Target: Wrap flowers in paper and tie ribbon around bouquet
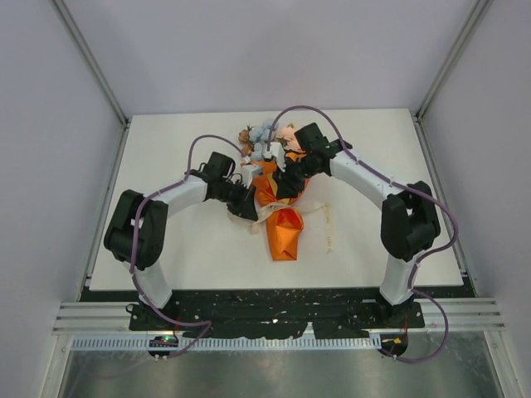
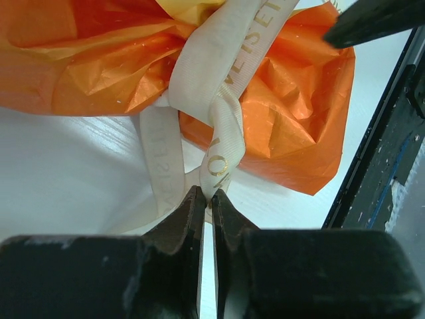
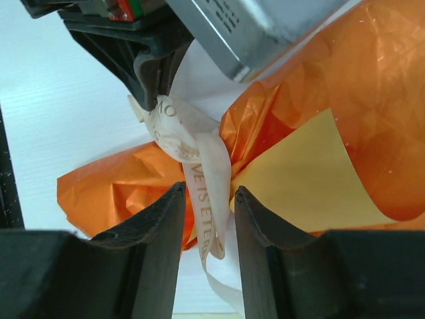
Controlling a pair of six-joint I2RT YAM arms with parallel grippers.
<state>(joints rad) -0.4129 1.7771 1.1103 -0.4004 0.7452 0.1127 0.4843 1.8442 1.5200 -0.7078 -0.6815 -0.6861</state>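
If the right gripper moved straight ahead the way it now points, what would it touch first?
Probably the ribbon, which runs between its fingers; the orange paper lies just behind, though depth is unclear.

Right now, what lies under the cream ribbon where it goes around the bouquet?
Crinkled orange paper lies directly under the ribbon, gathered into folds. The stems inside the paper are covered and cannot be seen; only the flowers show, at its far end in the top view.

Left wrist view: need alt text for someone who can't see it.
The left gripper pinches a strand of the cream ribbon between nearly closed fingertips. The ribbon, printed with gold lettering, twists across crinkled orange paper lying on a white table.
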